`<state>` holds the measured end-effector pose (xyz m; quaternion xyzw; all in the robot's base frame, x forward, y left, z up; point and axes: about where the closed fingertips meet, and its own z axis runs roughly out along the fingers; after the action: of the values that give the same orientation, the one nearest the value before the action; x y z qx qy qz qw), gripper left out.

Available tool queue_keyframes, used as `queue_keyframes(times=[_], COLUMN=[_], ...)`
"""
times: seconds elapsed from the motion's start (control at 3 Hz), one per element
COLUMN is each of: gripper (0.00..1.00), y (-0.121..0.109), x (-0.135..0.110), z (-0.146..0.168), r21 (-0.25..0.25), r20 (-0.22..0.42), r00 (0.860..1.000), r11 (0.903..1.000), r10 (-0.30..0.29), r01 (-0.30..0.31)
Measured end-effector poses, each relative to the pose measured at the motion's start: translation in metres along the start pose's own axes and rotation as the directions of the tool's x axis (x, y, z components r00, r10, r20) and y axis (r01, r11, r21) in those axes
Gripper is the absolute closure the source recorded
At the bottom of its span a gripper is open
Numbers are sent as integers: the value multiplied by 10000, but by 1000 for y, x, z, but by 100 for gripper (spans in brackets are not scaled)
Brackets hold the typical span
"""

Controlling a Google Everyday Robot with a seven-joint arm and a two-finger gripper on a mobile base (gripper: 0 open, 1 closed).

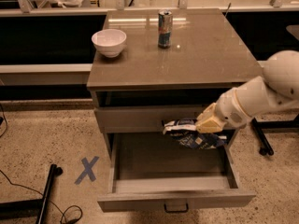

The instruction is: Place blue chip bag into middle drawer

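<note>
The blue chip bag, dark blue foil with white patches, hangs from my gripper just above the back right part of the middle drawer. The gripper is shut on the bag's right end; its tan fingers reach in from the white arm at the right. The middle drawer is pulled out wide, with a flat grey floor, low side walls and a small dark handle at the front. The bag is over the drawer, not resting on its floor.
A white bowl and a slim blue-silver can stand on the cabinet top. A closed drawer front sits above the open one. Blue tape X and a black stand leg lie on the floor at left.
</note>
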<state>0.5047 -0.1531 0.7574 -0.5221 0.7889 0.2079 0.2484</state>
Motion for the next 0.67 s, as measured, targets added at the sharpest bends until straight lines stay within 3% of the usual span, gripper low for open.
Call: queue_keyframes(times=[0.33, 0.67], gripper=[100, 100], y=[-9, -18], x=[51, 93], z=[22, 50], r21=[0, -363], r20=[1023, 1981], r00=[9931, 9732], r11=[9983, 9931], r10=[575, 1167], r01=[-578, -1117])
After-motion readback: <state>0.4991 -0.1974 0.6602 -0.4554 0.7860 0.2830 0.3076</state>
